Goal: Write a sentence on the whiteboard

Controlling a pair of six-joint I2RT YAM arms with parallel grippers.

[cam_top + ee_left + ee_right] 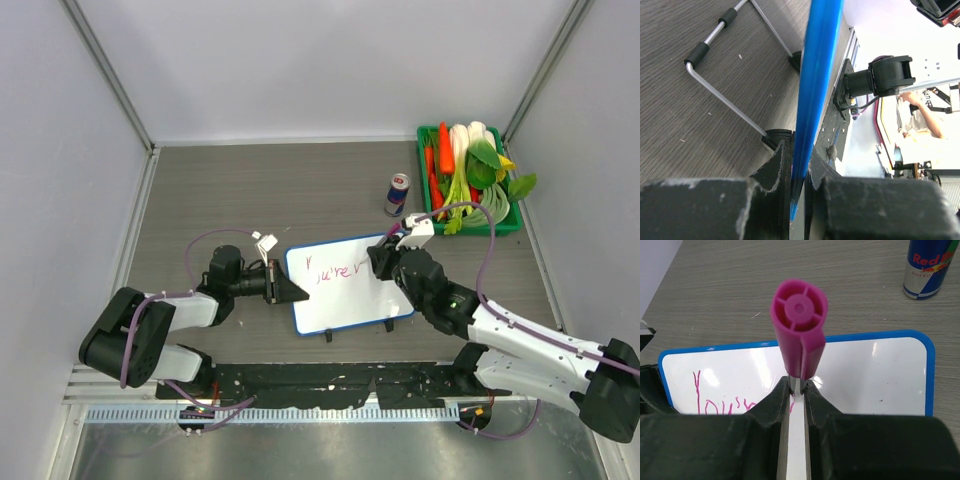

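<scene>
The whiteboard (345, 285), white with a blue rim, stands propped at a slant between the arms; it also shows in the right wrist view (880, 375). Reddish-pink letters of the sentence (335, 273) run across its left half, also seen in the right wrist view (715, 402). My left gripper (290, 291) is shut on the board's left blue rim (815, 90). My right gripper (380, 258) is shut on a magenta marker (799, 325), held at a slant over the board's middle right of the letters. The marker tip is hidden by the fingers.
A Red Bull can (397, 194) stands behind the board, also in the right wrist view (927, 265). A green tray of vegetables (470, 180) sits at the back right. A wire stand (725, 95) lies under the board in the left wrist view.
</scene>
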